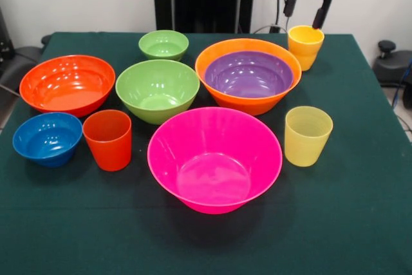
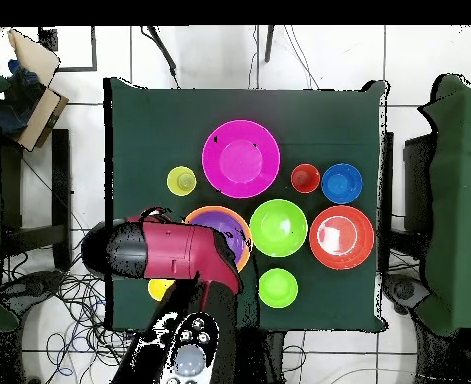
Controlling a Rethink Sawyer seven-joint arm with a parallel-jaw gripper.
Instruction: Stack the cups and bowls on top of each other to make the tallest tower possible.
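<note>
The gripper [image 1: 306, 9] hangs with fingers spread between the two yellow cups [image 1: 305, 46], at two o'clock from the pink bowl [image 1: 214, 158].

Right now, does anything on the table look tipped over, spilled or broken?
Nothing stands out. Every bowl and cup sits upright and looks intact. The purple bowl sits neatly inside the orange bowl, and the pincer hangs open between the two yellow cups.
</note>
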